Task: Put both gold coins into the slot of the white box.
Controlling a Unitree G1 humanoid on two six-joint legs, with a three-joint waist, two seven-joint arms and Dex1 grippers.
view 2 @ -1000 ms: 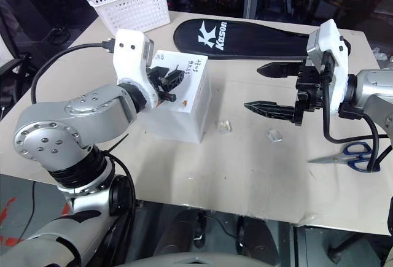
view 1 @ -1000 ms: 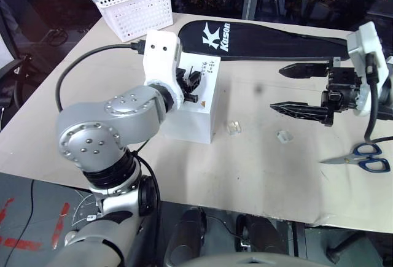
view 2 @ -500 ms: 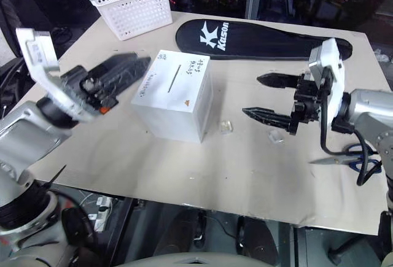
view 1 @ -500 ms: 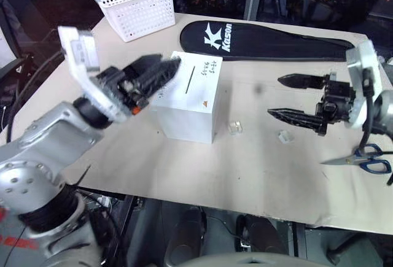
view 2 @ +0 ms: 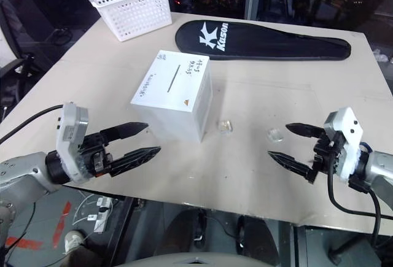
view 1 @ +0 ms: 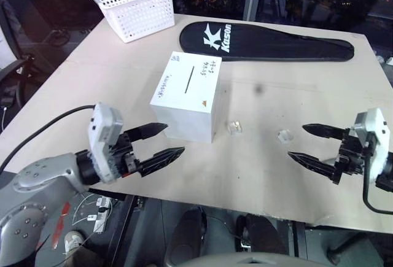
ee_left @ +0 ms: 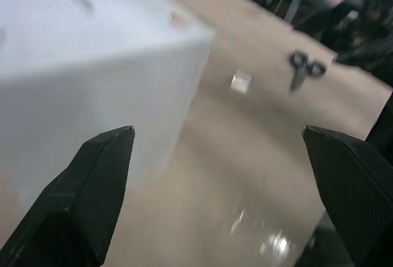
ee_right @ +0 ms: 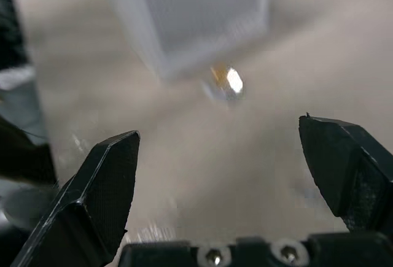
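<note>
Left end effector (view 1: 164,140): released, empty, hung at the near left worktop (view 1: 258,156) edge.
Right end effector (view 1: 306,142): released, empty, near right.
White box (view 1: 187,98): mid-worktop, slot (view 1: 191,78) on top.

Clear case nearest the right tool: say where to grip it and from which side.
Pinch the clear case across two opposite side walls, coming down from above with the right tool, which is open just beside it. It is a small, low block lying flat on the table, so a level approach would probably just push it.
</note>
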